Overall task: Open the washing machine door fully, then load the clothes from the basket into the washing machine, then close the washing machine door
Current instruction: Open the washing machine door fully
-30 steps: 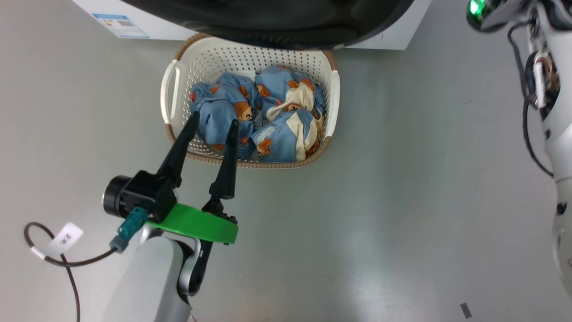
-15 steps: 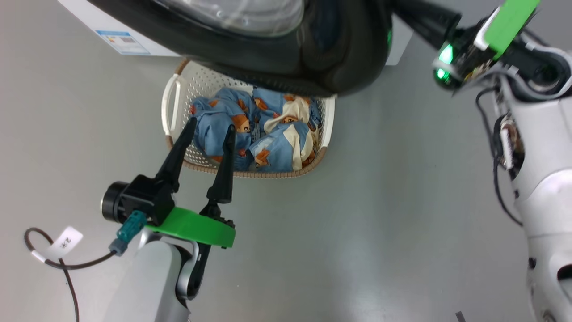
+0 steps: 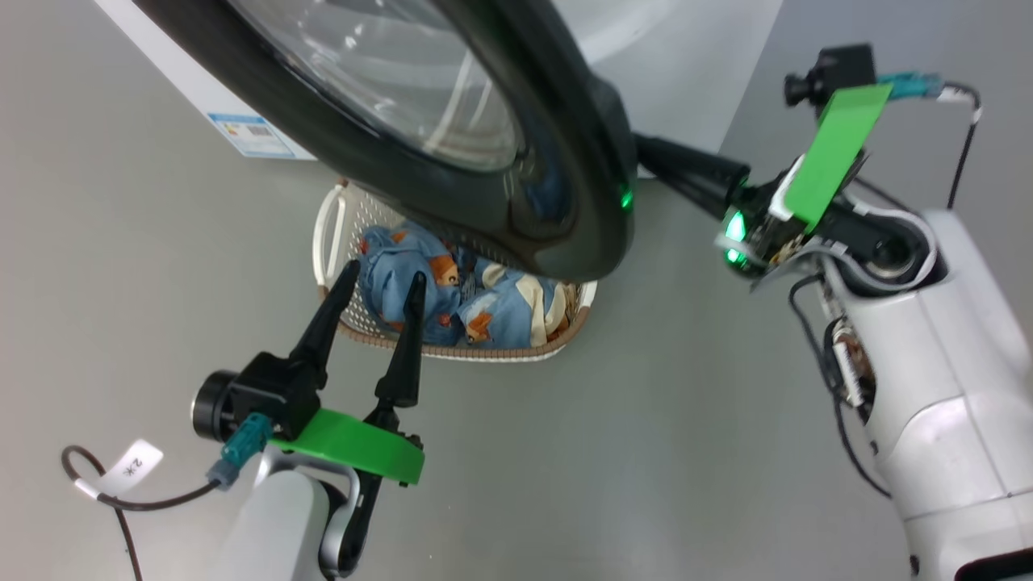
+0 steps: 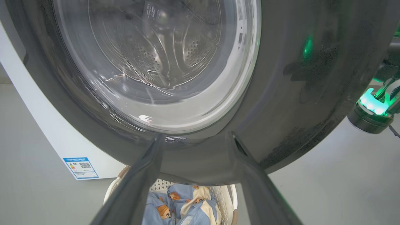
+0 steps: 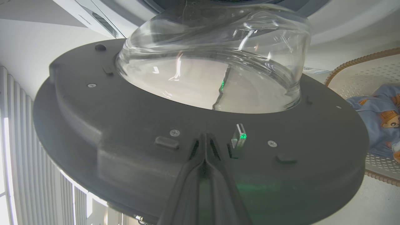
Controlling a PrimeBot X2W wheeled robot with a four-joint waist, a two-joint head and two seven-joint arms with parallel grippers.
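closed right claw [image 5: 204,136] touches the washing machine door [image 5: 125,125] rim.

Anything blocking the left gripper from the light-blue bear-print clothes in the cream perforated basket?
The round black-rimmed glass washing machine door overhangs the basket's far half. The near clothes lie uncovered just beyond the open left gripper; nothing visible blocks those.

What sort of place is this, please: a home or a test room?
Probably a laundry corner in a lab or test room, though I cannot be sure: a white washing machine, a basket of clothes, and a plain grey floor.
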